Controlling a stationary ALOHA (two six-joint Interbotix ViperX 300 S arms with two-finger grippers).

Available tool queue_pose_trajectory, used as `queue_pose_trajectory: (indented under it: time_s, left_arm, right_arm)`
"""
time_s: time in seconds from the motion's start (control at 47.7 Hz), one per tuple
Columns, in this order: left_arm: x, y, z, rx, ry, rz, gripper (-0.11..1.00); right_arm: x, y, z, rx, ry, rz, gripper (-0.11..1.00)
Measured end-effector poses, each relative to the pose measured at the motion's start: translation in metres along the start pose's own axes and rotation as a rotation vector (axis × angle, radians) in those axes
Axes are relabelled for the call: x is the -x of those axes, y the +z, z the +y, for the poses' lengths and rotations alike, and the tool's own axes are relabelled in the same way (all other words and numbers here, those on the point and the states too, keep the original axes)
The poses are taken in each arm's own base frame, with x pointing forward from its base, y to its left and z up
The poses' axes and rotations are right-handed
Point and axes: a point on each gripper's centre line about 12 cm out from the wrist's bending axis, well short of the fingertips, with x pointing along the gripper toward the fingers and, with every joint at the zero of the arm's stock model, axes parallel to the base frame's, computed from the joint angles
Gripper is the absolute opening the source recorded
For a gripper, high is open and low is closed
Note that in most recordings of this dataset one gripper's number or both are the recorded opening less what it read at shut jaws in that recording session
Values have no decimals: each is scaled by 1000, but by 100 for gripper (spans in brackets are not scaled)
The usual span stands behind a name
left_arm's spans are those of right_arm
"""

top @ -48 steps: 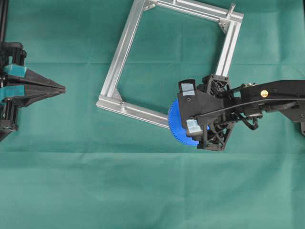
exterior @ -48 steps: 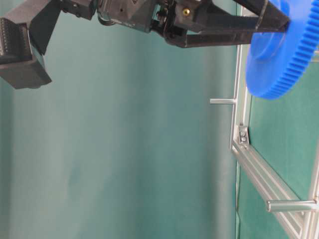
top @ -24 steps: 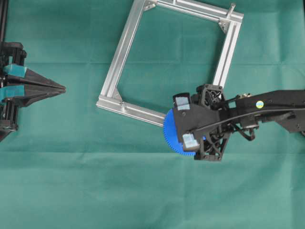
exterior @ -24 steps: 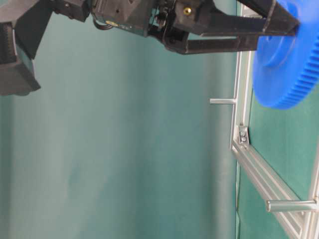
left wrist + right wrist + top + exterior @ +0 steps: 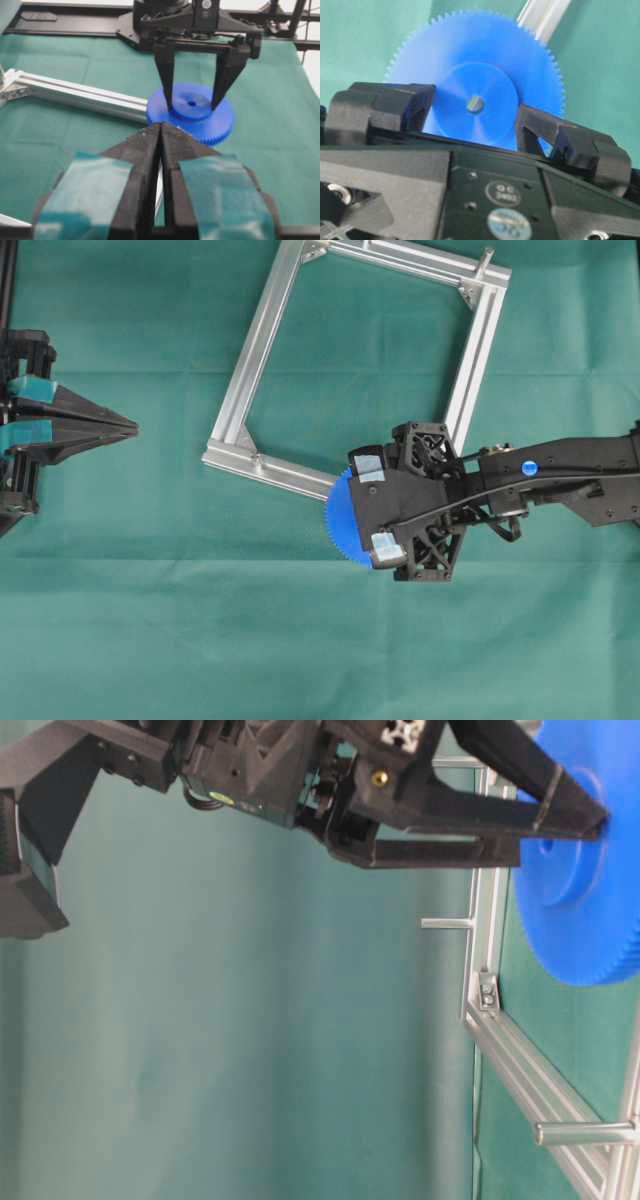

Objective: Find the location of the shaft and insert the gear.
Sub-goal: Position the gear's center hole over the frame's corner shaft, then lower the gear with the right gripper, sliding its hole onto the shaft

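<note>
Blue gear held over frame corner, R arm.

Counter (image 5: 150, 640) under green cloth; alu frame (image 5: 262, 338) lying flat on it as a tilted square, w/ a slim peg standing at far corner (image 5: 487, 257). R gripper (image 5: 371, 507) reaching in from right side, jaws clamped on raised hub of the gear (image 5: 341, 525), one finger each side of centre hole; gear flat, teeth clear on wrist view (image 5: 475, 104), sitting over frame's near corner, just off end of lower bar. L gripper (image 5: 125, 426) parked at left edge, well apart from frame, jaws together. Shaft w/ wire loops: can't pick out in any view.
</note>
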Motion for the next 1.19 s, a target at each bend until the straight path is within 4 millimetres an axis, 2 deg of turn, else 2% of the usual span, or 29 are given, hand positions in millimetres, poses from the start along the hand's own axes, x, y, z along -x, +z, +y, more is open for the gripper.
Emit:
queue_pose_trajectory:
  time_s: [0.503, 0.775, 1.194]
  left_arm:
    - [0, 0, 0, 0, 2, 0, 1]
    - [0, 0, 0, 0, 0, 2, 1]
    - [0, 0, 0, 0, 2, 1, 1]
  right_arm:
    - [-4, 6, -31, 16, -87, -25, 68]
    - [1, -5, -42, -8, -96, -26, 68]
    - [7, -19, -45, -26, -75, -44, 68]
